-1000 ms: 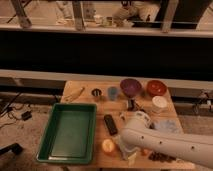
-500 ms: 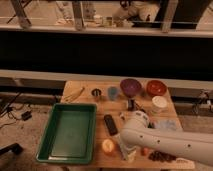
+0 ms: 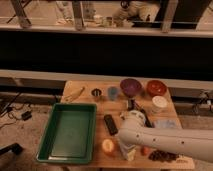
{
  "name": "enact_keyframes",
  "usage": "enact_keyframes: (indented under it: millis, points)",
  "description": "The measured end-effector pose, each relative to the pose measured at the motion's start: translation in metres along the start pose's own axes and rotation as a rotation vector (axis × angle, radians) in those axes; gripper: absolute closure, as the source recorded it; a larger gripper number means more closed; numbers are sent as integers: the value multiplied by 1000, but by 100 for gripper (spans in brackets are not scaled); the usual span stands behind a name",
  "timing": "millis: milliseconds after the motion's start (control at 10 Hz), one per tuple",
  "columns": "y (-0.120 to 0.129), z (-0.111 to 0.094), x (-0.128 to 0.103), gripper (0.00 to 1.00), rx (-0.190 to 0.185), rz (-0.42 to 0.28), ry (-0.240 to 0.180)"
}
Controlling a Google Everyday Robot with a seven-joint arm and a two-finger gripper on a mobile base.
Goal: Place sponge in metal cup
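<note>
Gripper hangs low, can't tell if spread or closed, likely sponge just beneath it; pinch squarely, then lift clear toward cup, well beyond.

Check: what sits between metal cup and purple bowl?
Blue cup, per camera view. Pincer hangs low at the front edge of the table.

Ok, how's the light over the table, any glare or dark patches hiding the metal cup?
Camera view: warm, even light on the table, with no glare; the metal cup shows plainly against the wood. Camera view: the band behind the table is nearly black. Camera view: the white arm is bright and partly covers the gripper, low at the table's front edge.
</note>
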State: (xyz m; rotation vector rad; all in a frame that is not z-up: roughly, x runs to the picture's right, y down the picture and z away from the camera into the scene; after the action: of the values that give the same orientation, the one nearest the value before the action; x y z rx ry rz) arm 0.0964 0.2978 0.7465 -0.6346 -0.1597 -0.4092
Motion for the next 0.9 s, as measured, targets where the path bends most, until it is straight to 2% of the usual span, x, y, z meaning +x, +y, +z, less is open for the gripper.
enact_keyframes:
  millis: [200, 500, 800, 900]
  points:
    - [0, 1, 6, 20, -5, 45, 30]
    - [-1, 4, 9, 20, -8, 72, 44]
    - [1, 11, 13, 20, -24, 91, 27]
    - [3, 13, 16, 21, -29, 102, 7]
